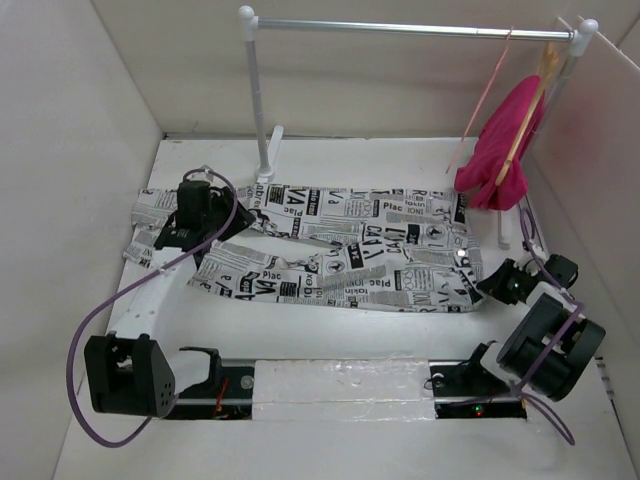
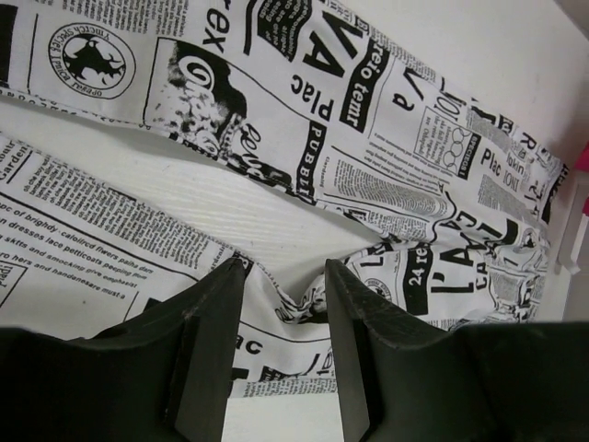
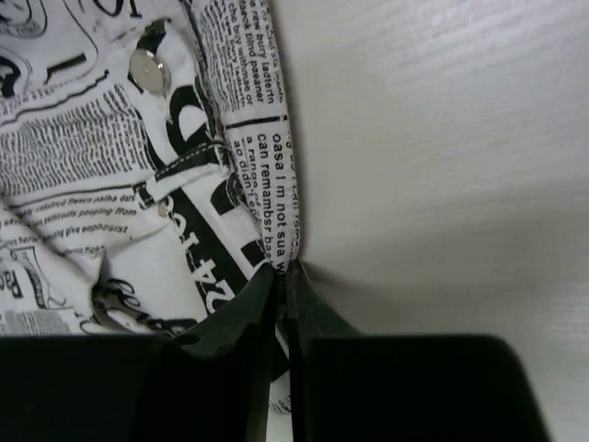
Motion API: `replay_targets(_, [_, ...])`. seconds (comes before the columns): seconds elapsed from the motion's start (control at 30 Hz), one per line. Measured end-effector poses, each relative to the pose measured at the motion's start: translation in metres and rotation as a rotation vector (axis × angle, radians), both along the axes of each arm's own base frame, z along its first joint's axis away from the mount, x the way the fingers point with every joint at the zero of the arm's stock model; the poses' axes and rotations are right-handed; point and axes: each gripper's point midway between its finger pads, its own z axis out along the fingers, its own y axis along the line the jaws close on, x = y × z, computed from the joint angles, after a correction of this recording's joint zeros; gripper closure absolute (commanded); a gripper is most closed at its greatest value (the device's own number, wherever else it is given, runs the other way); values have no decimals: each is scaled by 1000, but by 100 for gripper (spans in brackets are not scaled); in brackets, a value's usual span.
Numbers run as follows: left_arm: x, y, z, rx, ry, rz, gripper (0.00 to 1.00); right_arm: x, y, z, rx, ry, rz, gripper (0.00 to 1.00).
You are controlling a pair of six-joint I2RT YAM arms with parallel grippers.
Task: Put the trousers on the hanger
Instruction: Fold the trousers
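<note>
At the left, the left gripper (image 1: 195, 222) is reaching down over the leg ends of the trousers (image 1: 350, 250). Its wrist is tipping forward and its jaws are standing apart, with nothing between the fingers and the printed cloth lying well below them. The trousers are lying flat on the table (image 1: 330, 335), their long axis running left to right, legs toward the left arm and waistband toward the right. There the right gripper (image 1: 497, 282) is crouching low from the right side, its jaws pressing together on the waistband edge. The hanger (image 1: 483, 100) is hanging from the rail (image 1: 410, 28) behind and above this waist end, beside a magenta garment (image 1: 505, 140), so the right arm is sitting nearer to it
</note>
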Motion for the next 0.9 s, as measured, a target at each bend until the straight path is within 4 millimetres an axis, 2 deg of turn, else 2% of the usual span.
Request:
replay_targets(0.03, [-1, -1, 4, -2, -14, -5, 63, -4, 4, -2, 18, 10, -3, 98])
replay_targets(0.07, [-3, -1, 6, -3, -25, -10, 64, -9, 6, -2, 33, 21, -13, 100])
replay_targets(0.13, [-7, -2, 7, -5, -34, -20, 64, -22, 7, 1, 38, 50, -50, 100])
replay_targets(0.23, [-14, -3, -2, -7, -20, -35, 64, -38, 0, 13, -18, 76, -124, 100])
replay_targets(0.27, [-17, -4, -6, -9, -8, -42, 64, -42, -2, 19, -38, 77, -145, 94])
replay_targets(0.3, [-19, -5, -10, -10, 2, -47, 64, -44, -5, 25, -55, 82, -163, 76])
replay_targets(0.33, [-22, -5, -14, -10, 12, -52, 63, -45, -8, 31, -66, 88, -178, 38])
replay_targets(0.37, [-24, -5, -18, -9, 20, -55, 63, -45, -11, 36, -76, 96, -194, 27])
replay_targets(0.43, [-29, -5, -25, -9, 37, -58, 63, -43, -20, 46, -104, 98, -202, 16])
replay_targets(0.53, [-35, -6, -29, -14, 47, -63, 63, -45, -25, 53, -121, 126, -207, 15])
replay_targets(0.67, [-37, -6, -21, -18, 19, -64, 66, -62, -16, 38, -70, 240, -209, 22])
replay_targets(0.73, [-37, -6, -17, -19, 4, -63, 68, -73, -8, 28, -45, 323, -210, 37])
replay_targets(0.77, [-38, -6, -15, -19, 0, -62, 68, -76, -3, 24, -33, 352, -204, 38])
replay_targets(0.9, [-36, -6, -11, -14, 1, -54, 69, -80, 18, 20, -28, 435, -189, 34])
